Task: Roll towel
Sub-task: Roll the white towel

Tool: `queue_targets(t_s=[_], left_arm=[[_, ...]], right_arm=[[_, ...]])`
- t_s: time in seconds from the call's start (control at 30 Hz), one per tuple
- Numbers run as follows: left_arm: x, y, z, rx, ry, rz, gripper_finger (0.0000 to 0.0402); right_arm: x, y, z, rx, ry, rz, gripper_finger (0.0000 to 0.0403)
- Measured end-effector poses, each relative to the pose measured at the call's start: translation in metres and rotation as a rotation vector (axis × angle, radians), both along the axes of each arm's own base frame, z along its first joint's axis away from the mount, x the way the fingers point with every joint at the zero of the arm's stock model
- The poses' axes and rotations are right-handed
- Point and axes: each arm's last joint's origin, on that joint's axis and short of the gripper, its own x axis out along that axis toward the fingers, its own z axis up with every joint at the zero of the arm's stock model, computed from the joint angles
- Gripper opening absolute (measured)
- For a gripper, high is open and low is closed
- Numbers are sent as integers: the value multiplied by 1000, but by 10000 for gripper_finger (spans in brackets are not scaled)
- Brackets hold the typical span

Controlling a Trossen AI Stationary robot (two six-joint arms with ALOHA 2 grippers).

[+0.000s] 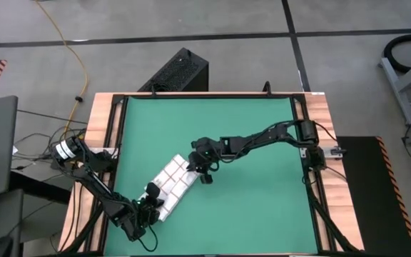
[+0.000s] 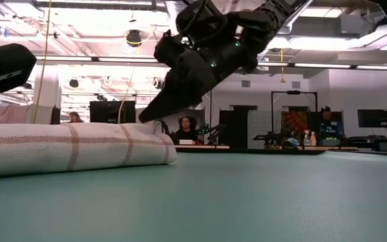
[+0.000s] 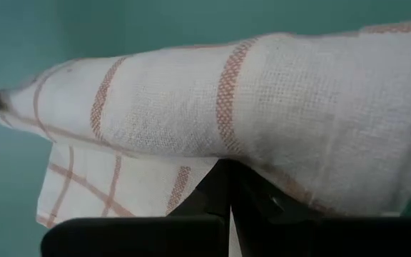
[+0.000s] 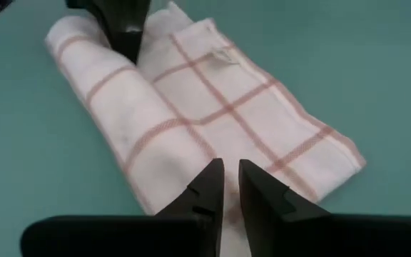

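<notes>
2 arms working a partly rolled towel on a green mat.

The green mat (image 1: 262, 200) is covering the table; the towel (image 1: 172, 183) is lying diagonally on its left-centre part, 1 long edge rolled over into a thick fold, the rest lying flat beside it. The right gripper (image 1: 207, 173) is hovering at the towel's far end, its fingers (image 4: 209, 187) drawn narrow with only a slim gap showing and nothing between them. The left gripper (image 1: 150, 202) is sitting at the near end against the rolled edge, fingers pressed together under the cloth; whether cloth is pinched cannot be told.
</notes>
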Motion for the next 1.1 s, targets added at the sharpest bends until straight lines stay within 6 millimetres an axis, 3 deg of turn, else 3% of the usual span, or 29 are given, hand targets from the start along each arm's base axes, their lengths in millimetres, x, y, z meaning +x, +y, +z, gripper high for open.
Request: queue_targets(t_s=[0.23,0.43,0.57,0.97,1.1], left_arm=[[0,0,0,-1,1,0,0],[0,0,0,18,14,-27,0],[2,2,3,19,22,-23,0],[9,-6,57,112,-31,-86,0],[13,-12,77,105,-150,-55,0]], right_arm=[[0,0,-19,3,9,-24,66],[9,-1,-49,40,27,-64,65],[9,-1,-54,66,56,-108,65],[8,6,-59,70,89,-140,65],[7,8,-60,75,98,-141,65]])
